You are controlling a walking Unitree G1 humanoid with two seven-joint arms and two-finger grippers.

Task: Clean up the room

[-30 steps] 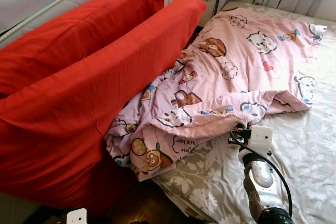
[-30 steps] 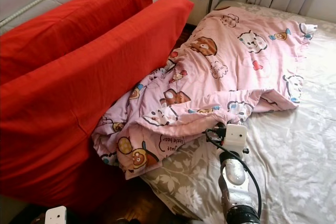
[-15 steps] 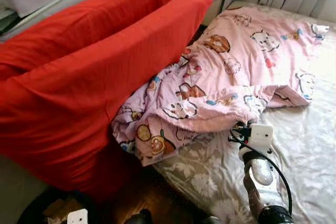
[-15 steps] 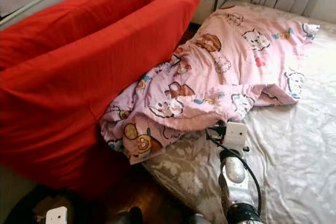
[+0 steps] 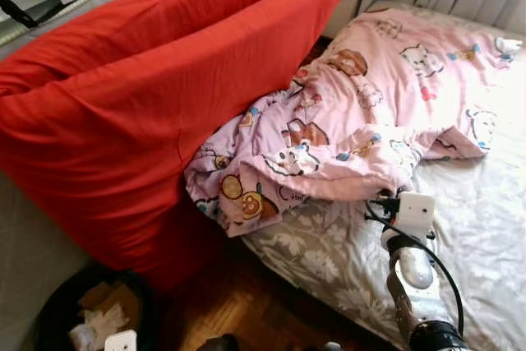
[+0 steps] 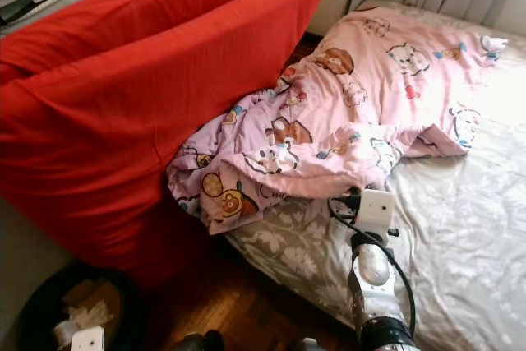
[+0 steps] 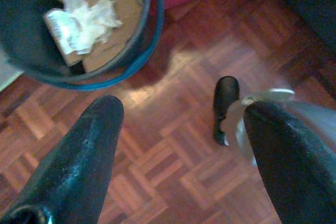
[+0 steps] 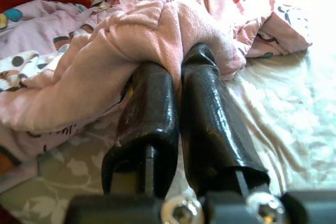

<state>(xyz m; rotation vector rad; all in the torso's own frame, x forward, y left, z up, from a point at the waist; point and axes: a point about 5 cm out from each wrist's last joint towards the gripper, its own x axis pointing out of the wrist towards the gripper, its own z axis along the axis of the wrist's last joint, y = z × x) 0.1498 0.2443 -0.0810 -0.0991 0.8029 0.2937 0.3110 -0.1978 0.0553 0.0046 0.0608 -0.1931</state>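
The camera has swung down and left since a second ago, bringing a bin [image 5: 90,318] into view at the foot of the red cushions [image 5: 156,96], and the blanket's [image 5: 378,96] near edge now sits bunched a little closer to the near side of the bed [image 5: 493,228] than it did, with the right gripper [image 8: 178,77] still clamped on it. Look at the right wrist view: both black fingers [image 8: 210,114] pressed together, tips buried in a thick pink fold, so that grip is tight on the blanket's hem. The blanket itself lies crumpled across the bed, its far part spread toward the curtains, its near corner spilling off the bed's edge against the cushions. The left gripper [image 7: 178,124] hangs low beside the bed, fingers spread wide apart over the parquet floor [image 7: 173,166], the bin of paper scraps just beyond them, holding nothing. My read: this is the bed-making step, dragging the rumpled cover flat. Next, it likely needs a steady pull away from the cushions and across the bed, keeping the fold pinched so the fabric doesn't slip out, then a release once the hem lies straight. That corner hanging off the bed's edge may want a second grab.
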